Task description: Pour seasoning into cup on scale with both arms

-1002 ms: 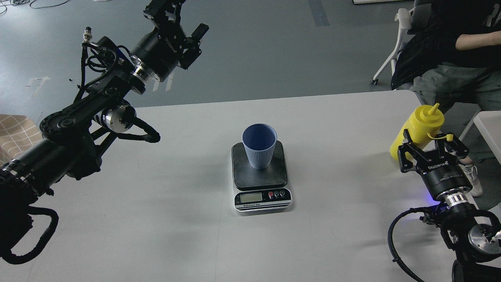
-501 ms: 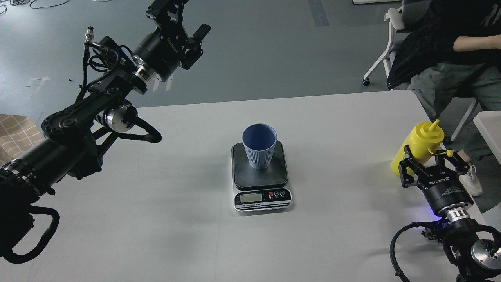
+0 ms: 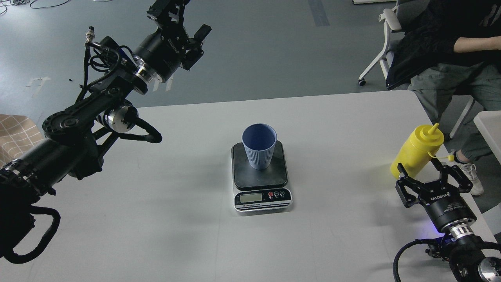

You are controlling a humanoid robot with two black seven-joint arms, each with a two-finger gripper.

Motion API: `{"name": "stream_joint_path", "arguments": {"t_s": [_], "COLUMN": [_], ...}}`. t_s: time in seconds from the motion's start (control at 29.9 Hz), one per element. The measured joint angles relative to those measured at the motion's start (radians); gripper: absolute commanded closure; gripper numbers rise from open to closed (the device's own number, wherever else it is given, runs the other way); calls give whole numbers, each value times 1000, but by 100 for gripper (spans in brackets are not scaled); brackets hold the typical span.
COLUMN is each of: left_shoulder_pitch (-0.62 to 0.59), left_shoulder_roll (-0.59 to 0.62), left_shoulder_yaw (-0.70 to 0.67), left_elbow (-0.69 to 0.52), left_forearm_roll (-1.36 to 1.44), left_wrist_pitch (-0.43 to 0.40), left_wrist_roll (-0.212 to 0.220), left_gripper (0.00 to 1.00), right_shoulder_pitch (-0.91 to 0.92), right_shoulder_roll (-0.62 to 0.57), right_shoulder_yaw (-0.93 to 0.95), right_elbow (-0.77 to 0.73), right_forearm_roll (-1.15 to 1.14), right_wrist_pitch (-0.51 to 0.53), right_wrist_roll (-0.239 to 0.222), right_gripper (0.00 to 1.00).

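1. "ROBOTIQ" in white letters on the body of the right gripper point(image 3: 430, 178), lower right of the frame; a smaller line of print beneath it is too small to read.
2. "ROBOTIQ" on the body of the left gripper point(image 3: 178, 21), upper left of the frame, seen upside down.
3. A small line of print under the display on the scale point(image 3: 261, 178), centre of the frame, too small to read; no digits can be made out on the display.

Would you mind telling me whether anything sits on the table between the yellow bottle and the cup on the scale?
Nothing visible does. The yellow bottle stands at the table's right edge, and only bare table lies between it and the cup on the scale.
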State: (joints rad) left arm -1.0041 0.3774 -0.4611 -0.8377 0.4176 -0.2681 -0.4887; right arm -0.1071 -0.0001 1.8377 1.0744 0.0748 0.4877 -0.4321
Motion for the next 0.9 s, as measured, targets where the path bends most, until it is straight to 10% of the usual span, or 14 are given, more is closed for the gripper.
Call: {"name": "stream_joint_path", "arguments": {"t_s": [0.9], "left_shoulder_pitch": [6], "left_shoulder_roll": [-40], "left_shoulder_yaw": [-4], "left_elbow": [3], "left_forearm_roll": [33], "left_wrist_pitch": [-2], "left_wrist_roll": [0], "left_gripper": [2], "right_shoulder_pitch": [-398], "right_shoulder_roll": [-43], "right_shoulder_yaw": [16], "right_elbow": [458], "right_forearm_roll": [91], "right_wrist_pitch": [1], "right_wrist_roll": [-57], "right_gripper": [1]}}
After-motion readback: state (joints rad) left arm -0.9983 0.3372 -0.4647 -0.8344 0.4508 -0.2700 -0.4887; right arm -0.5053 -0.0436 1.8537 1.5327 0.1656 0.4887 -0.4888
